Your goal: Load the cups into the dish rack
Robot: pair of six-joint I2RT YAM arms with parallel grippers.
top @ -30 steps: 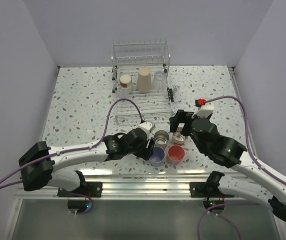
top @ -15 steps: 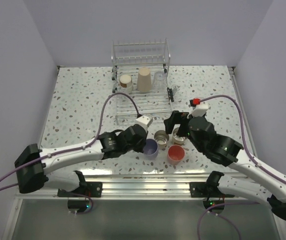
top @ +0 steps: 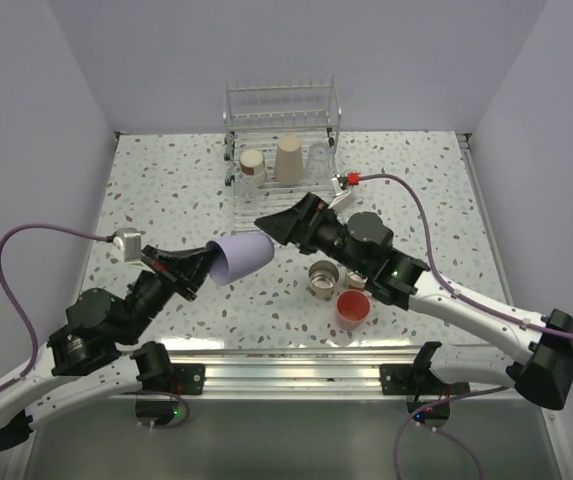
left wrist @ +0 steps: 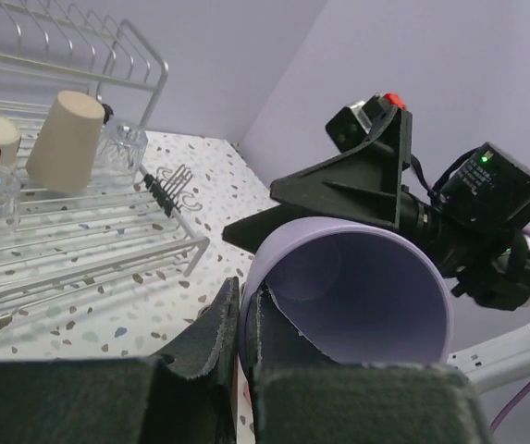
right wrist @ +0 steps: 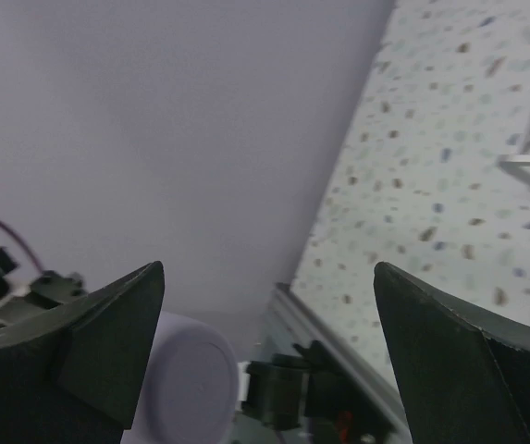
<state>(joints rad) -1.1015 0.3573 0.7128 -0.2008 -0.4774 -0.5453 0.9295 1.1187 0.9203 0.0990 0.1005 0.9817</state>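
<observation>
My left gripper [top: 206, 263] is shut on the rim of the lavender cup [top: 242, 257], which hangs on its side above the table, base pointing right. In the left wrist view one of the fingers [left wrist: 211, 338] is outside the cup's wall and the other is inside the lavender cup [left wrist: 357, 296]. My right gripper [top: 266, 222] stands open just beyond the cup's base; the lavender cup [right wrist: 186, 379] shows beside its left finger. The dish rack [top: 281, 215] holds a beige cup [top: 288, 158], a tan-based one [top: 253, 163] and two clear ones [top: 318, 158].
A coral-pink cup [top: 352, 308] and two metallic cups [top: 323, 278] stand on the speckled table under the right arm. The rack's small side basket [top: 346, 186] is on its right. Walls close in the table at the back and both sides.
The left gripper shut on the lavender cup's rim, lifted it off the table and drew it left, tipping it sideways. The right arm swung left and up to the cup's base, still open.
</observation>
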